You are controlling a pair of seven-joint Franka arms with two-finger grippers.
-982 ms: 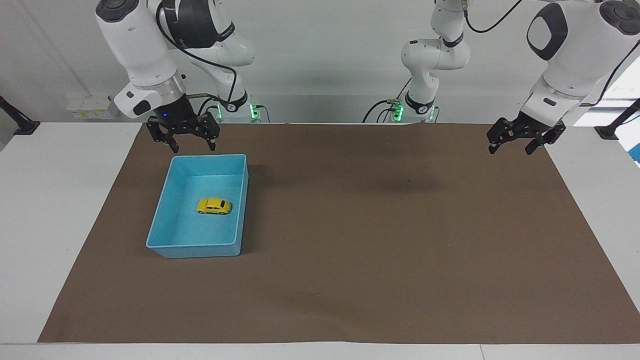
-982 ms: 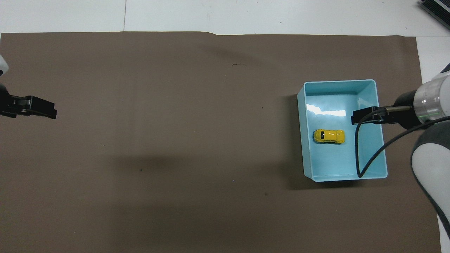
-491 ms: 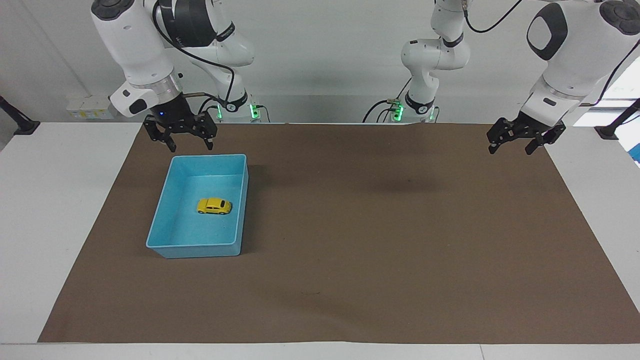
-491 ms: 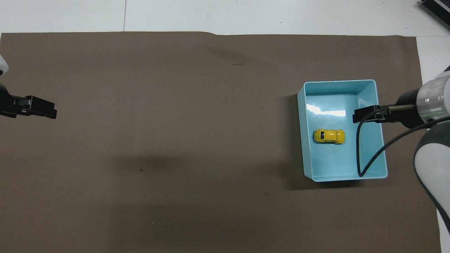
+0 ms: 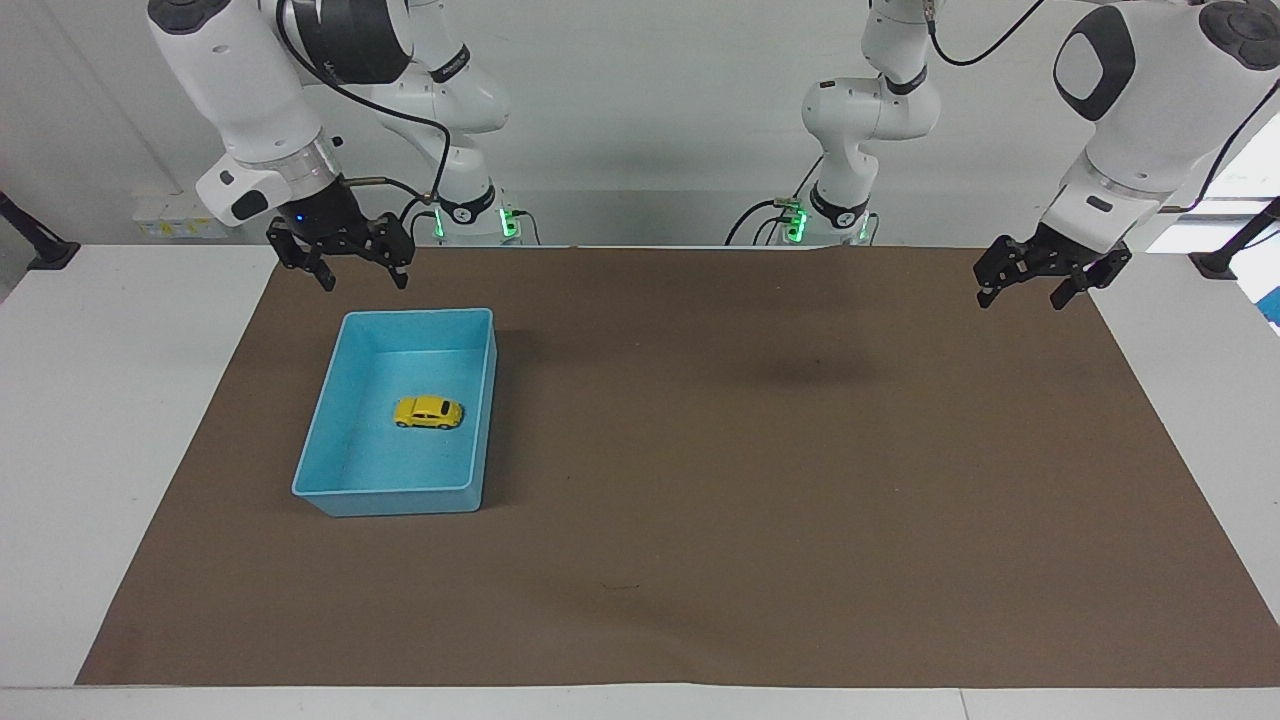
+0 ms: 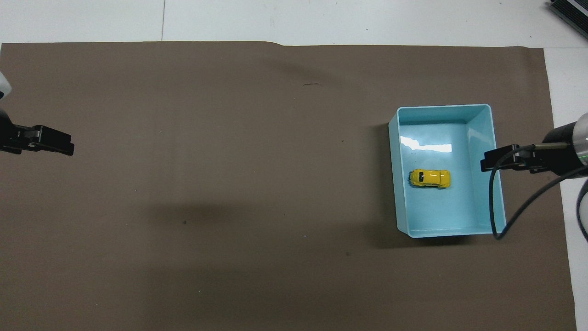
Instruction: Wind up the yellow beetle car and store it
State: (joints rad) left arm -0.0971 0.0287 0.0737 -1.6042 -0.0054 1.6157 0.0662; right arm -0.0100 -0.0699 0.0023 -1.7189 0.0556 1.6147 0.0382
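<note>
The yellow beetle car [image 5: 428, 412] stands on its wheels on the floor of the blue bin [image 5: 400, 492], toward the right arm's end of the table. It also shows in the overhead view [image 6: 429, 178], in the middle of the bin [image 6: 393, 193]. My right gripper [image 5: 365, 283] is open and empty, raised in the air over the bin's rim at the right arm's end [image 6: 488, 163]. My left gripper [image 5: 1020, 298] is open and empty. It waits in the air over the mat's edge at the left arm's end [image 6: 69, 147].
A brown mat [image 5: 760, 480] covers most of the white table [image 5: 110, 420]. A black cable [image 6: 494, 202] hangs from my right wrist over the bin's corner nearest the robots.
My right gripper has drawn back from over the bin's inside to its rim at the right arm's end, rising a little. The car, the bin and my left gripper have not moved.
</note>
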